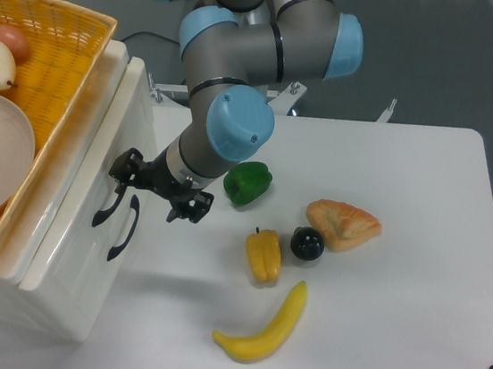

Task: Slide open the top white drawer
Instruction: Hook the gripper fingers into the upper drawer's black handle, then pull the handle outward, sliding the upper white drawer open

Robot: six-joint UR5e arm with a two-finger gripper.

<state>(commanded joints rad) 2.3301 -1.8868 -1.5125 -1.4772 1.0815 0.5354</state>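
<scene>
The white cabinet stands at the left with its front facing right. The top white drawer [108,136] carries a curved black handle [103,210]. The lower drawer [104,284] has its own black handle [124,229] just to the right. My gripper [148,198] is right in front of the drawer fronts with its black fingers spread open. One finger [122,169] is at the upper end of the top drawer's handle, and the other finger [190,206] hangs over the table. Nothing is held between them.
A yellow wicker basket [66,45] with a white plate and fruit sits on the cabinet. On the table lie a green pepper [248,182], a yellow pepper [263,255], a black ball [308,243], a pastry [343,224] and a banana [265,326].
</scene>
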